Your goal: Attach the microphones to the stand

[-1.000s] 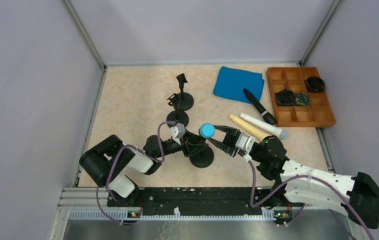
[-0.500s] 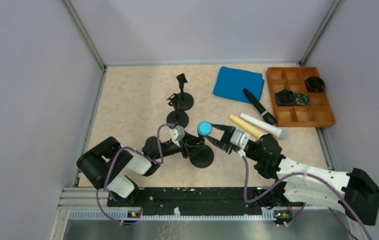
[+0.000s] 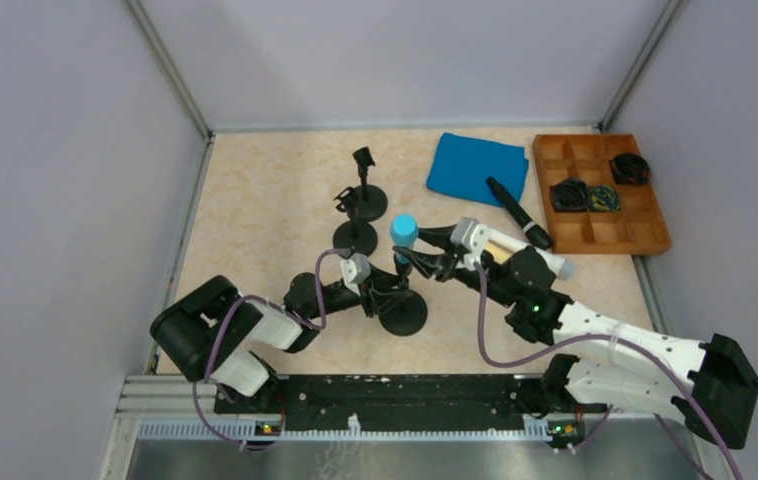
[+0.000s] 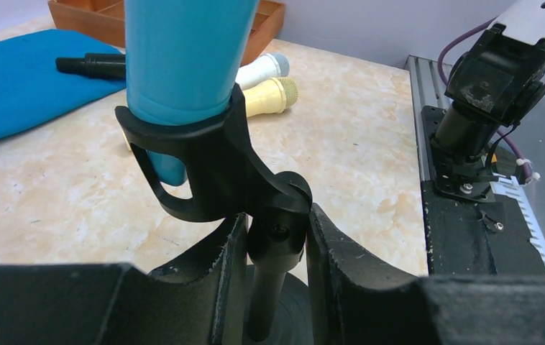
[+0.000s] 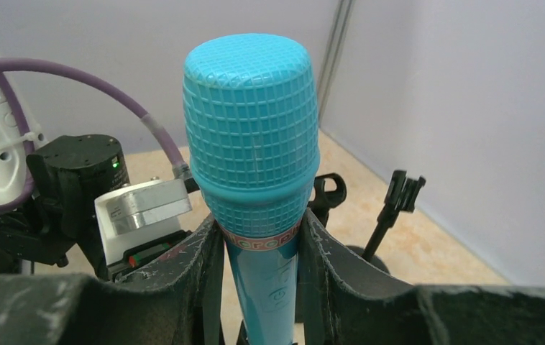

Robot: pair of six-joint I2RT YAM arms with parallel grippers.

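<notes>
- The light blue microphone (image 5: 252,136) has been swung upright and is seated in the clip (image 4: 198,162) of the nearest stand (image 3: 402,312).
- It is clenched by the right gripper (image 5: 259,248); the stand's post (image 4: 264,305) is clamped by the left gripper (image 4: 275,244).
- Release is judged the next step.

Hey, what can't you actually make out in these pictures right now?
- Left wrist view: the blue microphone's head, cut off by the top edge.
- Right wrist view: its lower handle, cut off by the bottom edge between the right arm's jaws.
- Top view: the dark items in the wooden tray, too small to identify.
</notes>
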